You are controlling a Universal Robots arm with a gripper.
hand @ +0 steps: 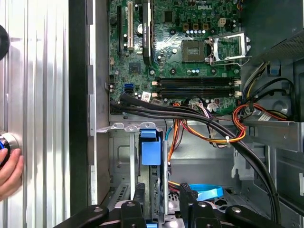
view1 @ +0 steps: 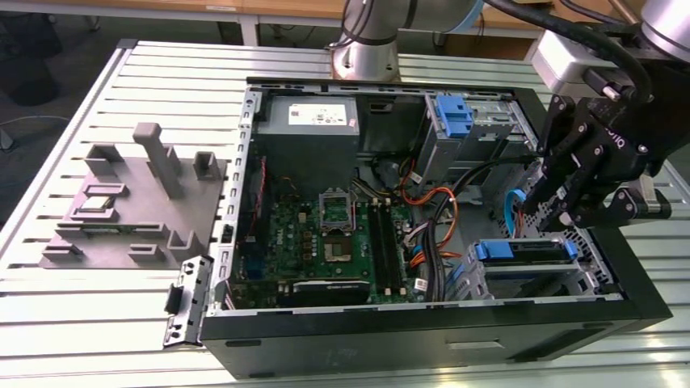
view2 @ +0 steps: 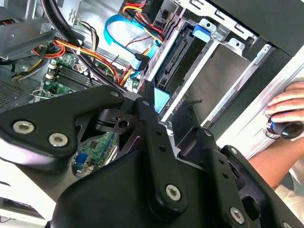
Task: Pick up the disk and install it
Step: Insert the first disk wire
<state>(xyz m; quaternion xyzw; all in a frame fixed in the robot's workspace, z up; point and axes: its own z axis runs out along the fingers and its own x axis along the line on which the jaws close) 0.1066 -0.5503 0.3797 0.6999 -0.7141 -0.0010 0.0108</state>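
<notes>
The disk (hand: pixel 151 154), in its blue carrier, stands on edge in the metal drive cage (hand: pixel 121 156) at the corner of the open computer case (view1: pixel 431 339). It sits directly under the claw (hand: pixel 162 190). The claw hangs just above the cage with its black fingers (hand: pixel 138 199) partly open and holding nothing. The disk's slot lines up with the gap between them.

Just beyond the fingertips, a thick black cable bundle (hand: pixel 190 116) and orange and yellow wires (hand: pixel 209 135) run past beside the cage. A blue ribbon cable (hand: pixel 206 194) curls close beside one finger. Farther out lies the green motherboard (hand: pixel 180 57). Outside the case wall, a person's hand (hand: pixel 9 171) rests on the slatted worktop (hand: pixel 42 95).
</notes>
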